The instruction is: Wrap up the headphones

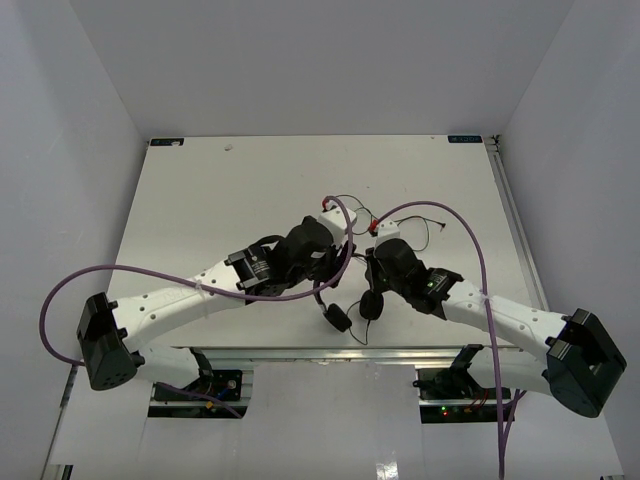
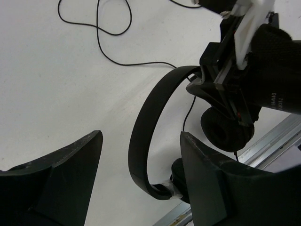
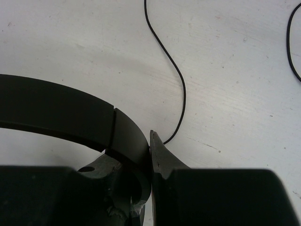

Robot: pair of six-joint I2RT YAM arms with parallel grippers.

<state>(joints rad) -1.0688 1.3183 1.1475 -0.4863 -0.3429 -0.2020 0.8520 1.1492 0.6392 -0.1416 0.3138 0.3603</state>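
Observation:
The black headphones (image 1: 352, 310) lie near the table's front edge, with two round earcups (image 2: 225, 132) and a thin arched headband (image 2: 160, 92). The thin dark cord (image 1: 432, 226) trails in loose loops over the table behind them. My right gripper (image 3: 134, 155) is shut on one end of the headband (image 3: 56, 113), just above an earcup. The cord (image 3: 176, 80) runs off past its fingertip. My left gripper (image 2: 141, 136) is open and is above the headband's arch. White table shows on both sides between the band and its fingers (image 2: 66, 169). The second earcup is partly hidden behind the left gripper's right finger.
Thick purple robot cables (image 1: 200, 285) arch over both arms. A metal rail (image 2: 268, 141) runs along the table's front edge right beside the earcups. White walls enclose the table (image 1: 250, 190) on three sides.

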